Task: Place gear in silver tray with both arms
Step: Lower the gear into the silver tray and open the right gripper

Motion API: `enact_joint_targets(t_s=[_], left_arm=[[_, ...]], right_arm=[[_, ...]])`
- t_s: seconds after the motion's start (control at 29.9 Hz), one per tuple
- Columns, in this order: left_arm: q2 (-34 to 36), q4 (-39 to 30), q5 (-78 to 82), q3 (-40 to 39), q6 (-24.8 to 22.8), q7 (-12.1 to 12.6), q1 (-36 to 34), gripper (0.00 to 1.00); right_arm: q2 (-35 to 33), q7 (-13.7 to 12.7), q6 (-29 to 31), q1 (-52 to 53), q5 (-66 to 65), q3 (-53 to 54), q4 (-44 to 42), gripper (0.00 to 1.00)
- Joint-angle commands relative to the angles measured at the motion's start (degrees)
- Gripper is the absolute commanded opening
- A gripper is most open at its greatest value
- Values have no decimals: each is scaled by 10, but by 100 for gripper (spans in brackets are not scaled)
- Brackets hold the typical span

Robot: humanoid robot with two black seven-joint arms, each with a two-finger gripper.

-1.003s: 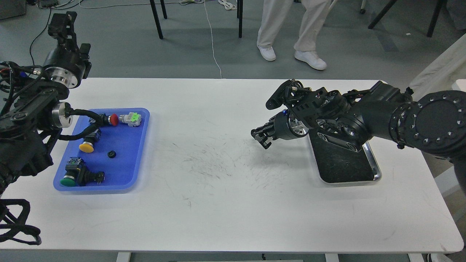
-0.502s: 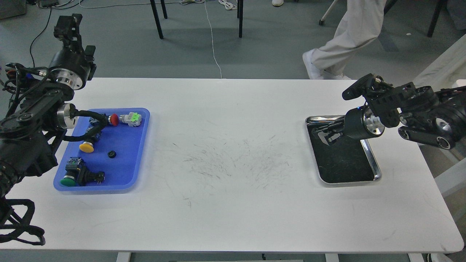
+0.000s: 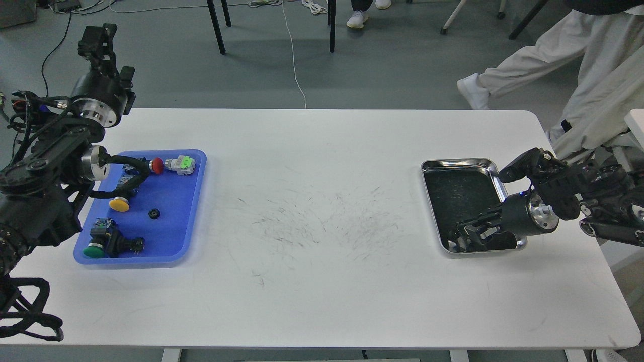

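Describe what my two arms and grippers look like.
Both arms are black with jointed segments and silver metal wrist rings. The left arm trails black cable hoses, and its left gripper is black. The right gripper has two thin black fingers on a black cylindrical wrist.

no legible text, labels, numbers anywhere

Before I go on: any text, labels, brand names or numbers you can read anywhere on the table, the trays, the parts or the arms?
None can be read.
Green-and-white part in the blue tray: no lettering that I can make out, too small.
Push buttons, red, yellow, green: caps plain.
Silver tray: only scuffs on its dark floor.
Arms: no marking legible.
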Motion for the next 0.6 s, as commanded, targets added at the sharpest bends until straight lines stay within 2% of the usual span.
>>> enact_joint_targets(t_s=[0.0,0.2,0.37,0.47,0.57], left_arm=[[0,1,0,0,1,0,0,98],[0,1,0,0,0,0,1,98],[1,1,0,0,0,0,1,98],[3,1,0,0,0,0,2,98],[3,1,0,0,0,0,2,98]], right_arm=[[-2,0,-1,-4,0,0,-4,3],[-7,0,-1,-4,0,0,-9,5],[-6,-1,-1,-7,1,2,-9,25],[-7,-1,-1,-8,1,10,-9,42],[-7,-1,-1,-9,2,17,-8,48]])
